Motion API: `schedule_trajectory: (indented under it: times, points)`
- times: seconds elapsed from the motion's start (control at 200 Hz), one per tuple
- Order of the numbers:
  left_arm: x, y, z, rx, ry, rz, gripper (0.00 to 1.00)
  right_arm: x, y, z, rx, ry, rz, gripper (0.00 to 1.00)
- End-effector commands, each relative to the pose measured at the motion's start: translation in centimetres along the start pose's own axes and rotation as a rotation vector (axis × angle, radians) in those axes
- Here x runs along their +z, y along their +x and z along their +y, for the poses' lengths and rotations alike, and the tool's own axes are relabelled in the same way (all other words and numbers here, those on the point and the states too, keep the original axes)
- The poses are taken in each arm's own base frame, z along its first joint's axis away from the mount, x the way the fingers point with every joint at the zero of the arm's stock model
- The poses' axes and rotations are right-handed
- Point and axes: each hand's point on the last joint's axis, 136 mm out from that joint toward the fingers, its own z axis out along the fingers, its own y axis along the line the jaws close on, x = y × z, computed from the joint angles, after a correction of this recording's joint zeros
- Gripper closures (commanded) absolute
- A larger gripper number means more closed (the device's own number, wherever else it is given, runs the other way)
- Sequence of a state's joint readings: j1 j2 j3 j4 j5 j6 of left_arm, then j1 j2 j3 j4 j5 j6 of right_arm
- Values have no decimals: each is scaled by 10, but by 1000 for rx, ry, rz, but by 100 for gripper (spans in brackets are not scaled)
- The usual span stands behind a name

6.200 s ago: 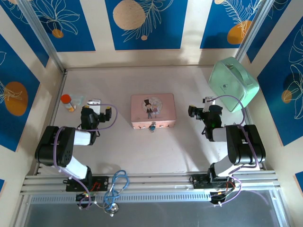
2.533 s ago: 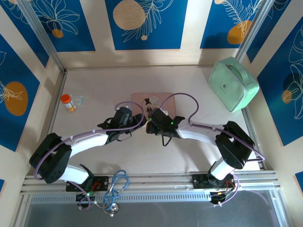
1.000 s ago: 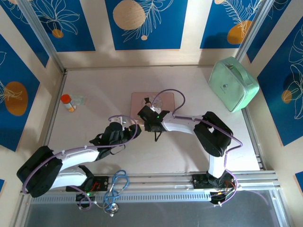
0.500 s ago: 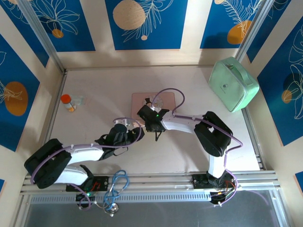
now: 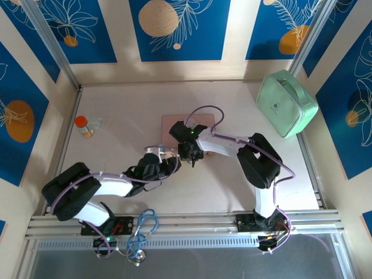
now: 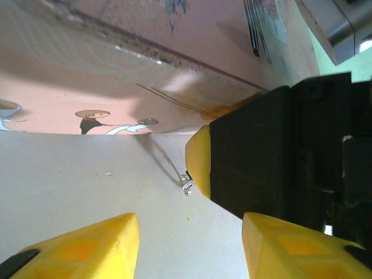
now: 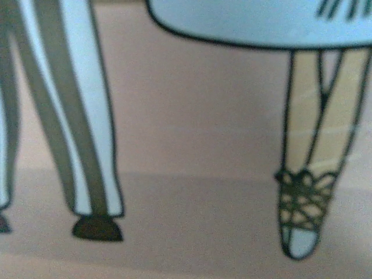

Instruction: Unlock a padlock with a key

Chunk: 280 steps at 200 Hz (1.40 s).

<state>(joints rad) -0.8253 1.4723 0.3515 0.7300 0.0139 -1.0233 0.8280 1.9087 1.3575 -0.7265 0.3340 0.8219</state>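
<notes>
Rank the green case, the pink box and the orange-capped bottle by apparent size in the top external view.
1. green case: largest.
2. pink box: second, though the right arm covers part of it.
3. orange-capped bottle: clearly smallest.

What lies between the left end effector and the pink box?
In the left wrist view, bare table lies between the left end effector and the pink box, plus a small silvery piece by the right end effector's yellow pad.

Padlock (image 6: 187, 186) mostly hidden, silvery bit just before pink box (image 6: 87, 81)
</notes>
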Motion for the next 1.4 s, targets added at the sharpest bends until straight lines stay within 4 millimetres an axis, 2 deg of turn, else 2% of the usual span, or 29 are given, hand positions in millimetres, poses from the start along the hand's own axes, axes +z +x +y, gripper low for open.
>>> schedule_trajectory:
  times: [0.0, 0.36, 0.77, 1.04, 1.151, 1.341, 1.396]
  points:
    - [7, 3, -18, 11, 70, 8, 53, -7, 5, 10, -1, -66, 86, 75]
    - [30, 16, -20, -8, 89, 41, 60, -11, 9, 15, 18, -125, 215, 75]
    - [46, 10, -20, -9, 84, 15, 67, -7, 12, 16, 52, -161, 240, 74]
    - [49, 8, -23, -50, 111, 17, 77, -4, 17, 15, 70, -169, 255, 73]
    - [49, 7, -23, -69, 114, 15, 86, -5, 17, 16, 77, -180, 252, 73]
    - [49, 2, -27, -115, 138, 8, 95, -8, 16, 21, 90, -223, 239, 67]
    - [49, 1, -26, -140, 143, 11, 98, -10, 16, 21, 98, -237, 234, 62]
